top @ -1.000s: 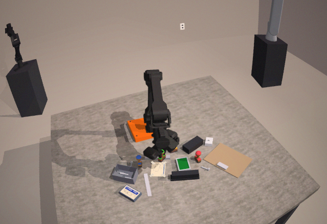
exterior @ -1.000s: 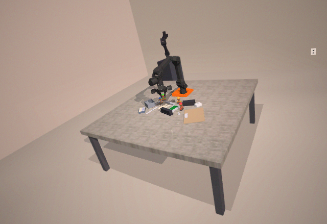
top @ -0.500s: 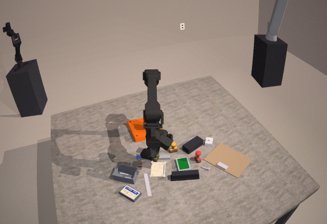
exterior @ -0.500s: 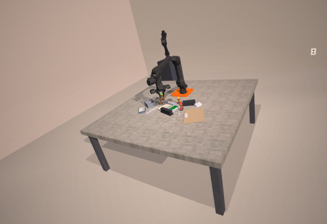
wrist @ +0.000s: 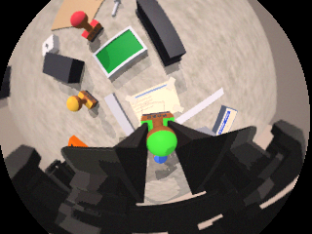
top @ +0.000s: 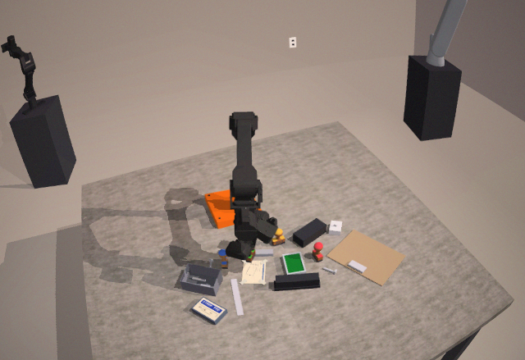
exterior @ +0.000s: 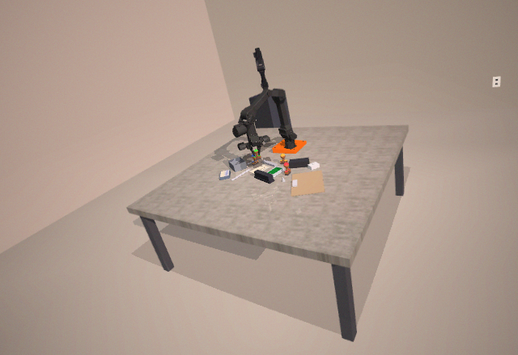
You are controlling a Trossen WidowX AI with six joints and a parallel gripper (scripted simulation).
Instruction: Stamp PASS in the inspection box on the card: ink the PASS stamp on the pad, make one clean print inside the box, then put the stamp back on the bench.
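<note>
My gripper point(top: 251, 253) point(exterior: 256, 154) point(wrist: 157, 125) is shut on the green-knobbed stamp point(top: 252, 255) point(wrist: 162, 142), which hangs upright, its brown base just behind the card's rear edge in the wrist view. Its lettering is not readable. The cream card point(top: 253, 275) point(wrist: 155, 95) lies taped down, with thin lines and a blue stripe; its box is partly hidden or too faint to tell. The green ink pad point(top: 293, 262) point(exterior: 274, 171) point(wrist: 120, 51) lies open beside the card. A blue-knobbed stamp point(top: 222, 258) point(wrist: 160, 159) stands just left of the gripper in the top view.
A yellow stamp point(top: 278, 237) point(wrist: 74, 103) and a red stamp point(top: 317, 252) point(wrist: 79, 19) stand nearby. A grey bar point(top: 264, 252) lies behind the card; a white strip point(top: 236, 297), a grey bin point(top: 216, 284), a long black block point(top: 296, 281) and a labelled case point(top: 209, 310) lie around it.
</note>
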